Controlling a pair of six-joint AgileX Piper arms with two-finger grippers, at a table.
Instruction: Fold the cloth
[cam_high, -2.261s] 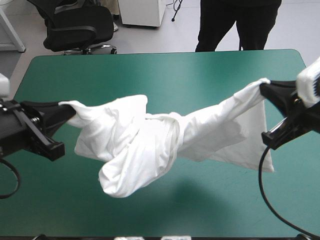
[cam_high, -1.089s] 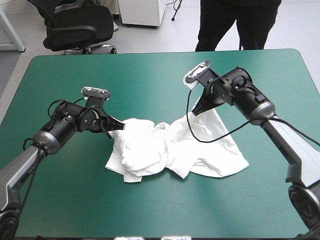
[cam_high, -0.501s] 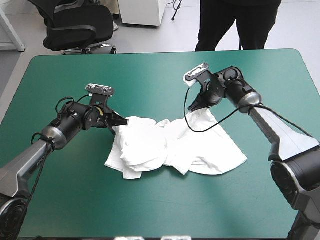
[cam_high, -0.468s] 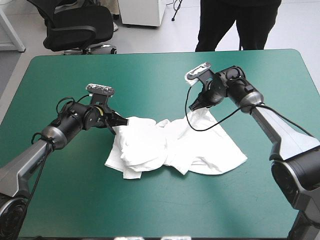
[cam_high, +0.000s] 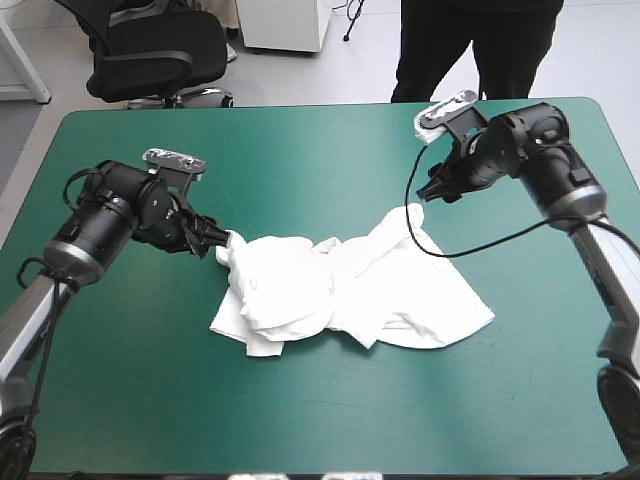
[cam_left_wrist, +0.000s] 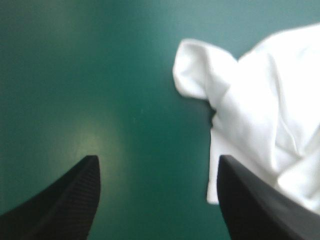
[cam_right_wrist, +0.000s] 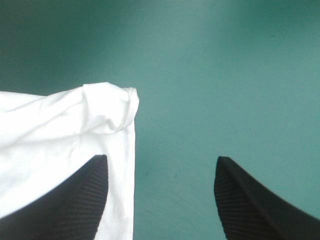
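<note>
The white T-shirt (cam_high: 345, 290) lies in a crumpled, loosely spread heap at the middle of the table. My left gripper (cam_high: 214, 246) hangs just off the shirt's left corner, open, with nothing between its fingers. In the left wrist view, my left gripper (cam_left_wrist: 157, 160) has bare cover between its fingers, and the T-shirt (cam_left_wrist: 260, 110) lies ahead and to one side. My right gripper (cam_high: 434, 191) is open and empty, a little above and beyond the shirt's far right corner. In the right wrist view, my right gripper (cam_right_wrist: 161, 160) stands apart, with the T-shirt (cam_right_wrist: 60, 132) reaching under one finger.
The teal-green cover (cam_high: 300, 160) shows on all sides of the shirt. The table's far edge (cam_high: 330, 105) runs close behind the right gripper.
Both grippers have opened and let go of the shirt's corners. The left one has drawn back to the left, and the right one up and toward the far right. The shirt has settled on the table.
</note>
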